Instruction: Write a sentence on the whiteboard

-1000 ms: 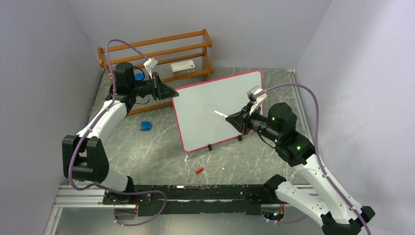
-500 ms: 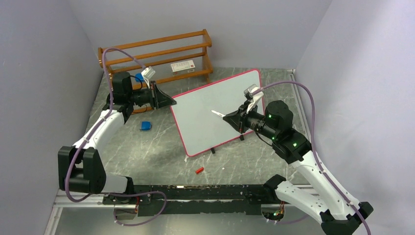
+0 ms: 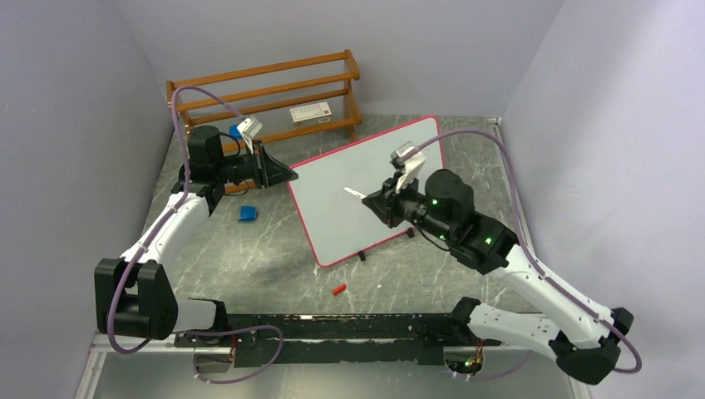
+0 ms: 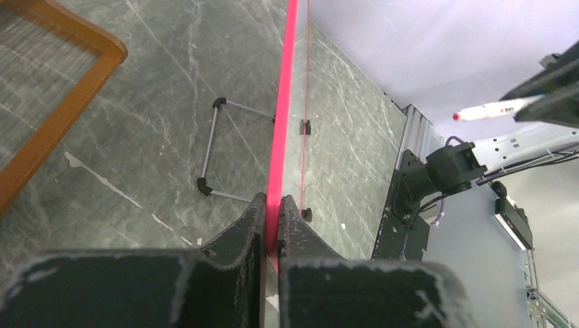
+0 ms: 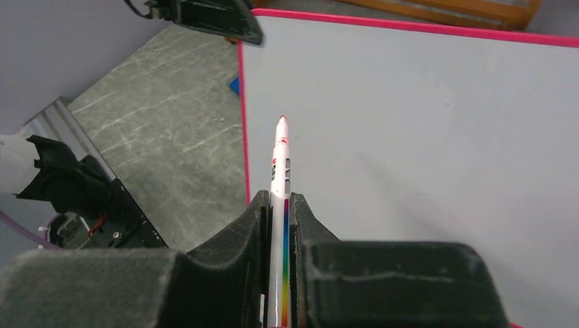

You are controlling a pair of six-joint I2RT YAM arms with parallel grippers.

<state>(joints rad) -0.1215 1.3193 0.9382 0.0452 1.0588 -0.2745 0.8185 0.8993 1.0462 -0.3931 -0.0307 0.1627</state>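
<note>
Writing not yet begun: the whiteboard (image 3: 341,224) is blank.
Left gripper (image 4: 272,208) clamps its pink rim; right gripper (image 5: 276,205) clamps a red-tipped marker (image 5: 280,154) pointed at the board.

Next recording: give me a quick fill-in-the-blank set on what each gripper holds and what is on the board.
1. The left gripper is shut on the pink rim of the ____.
2. The right gripper is shut on a marker whose tip is coloured ____.
3. The number of letters written on the whiteboard is ____.

Missing words: whiteboard; red; zero.
</note>
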